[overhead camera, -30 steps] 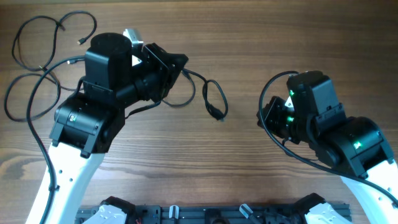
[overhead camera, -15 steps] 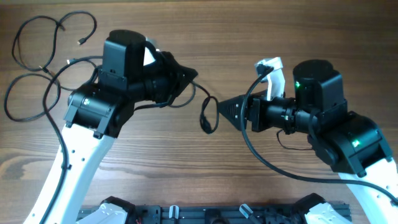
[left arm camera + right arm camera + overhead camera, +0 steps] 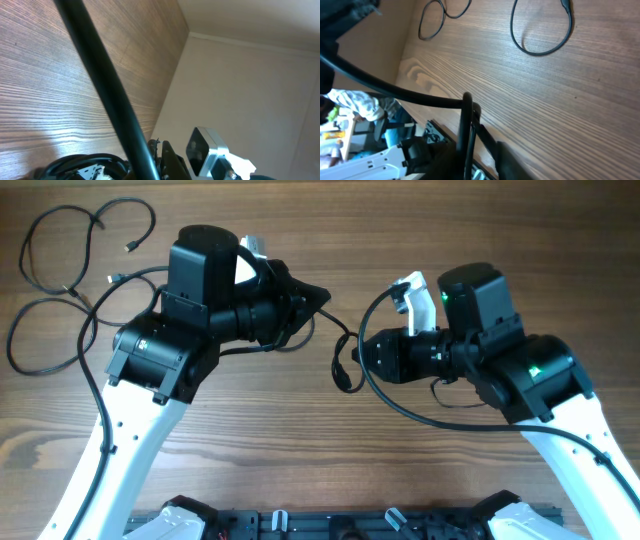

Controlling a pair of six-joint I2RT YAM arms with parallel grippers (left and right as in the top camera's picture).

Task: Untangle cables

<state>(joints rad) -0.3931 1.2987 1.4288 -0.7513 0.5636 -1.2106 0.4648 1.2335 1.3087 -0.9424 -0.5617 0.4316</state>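
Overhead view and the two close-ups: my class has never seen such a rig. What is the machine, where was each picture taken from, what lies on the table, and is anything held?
These are two robot arms, the left arm and the right arm, each ending in two fingers. One picture looks straight down on the wooden table; the other two come from cameras on the wrists. Thin black cables lie looped at the table's left. The left fingers are shut, seemingly on one cable that runs towards the right fingers. Whether those grip anything cannot be told.
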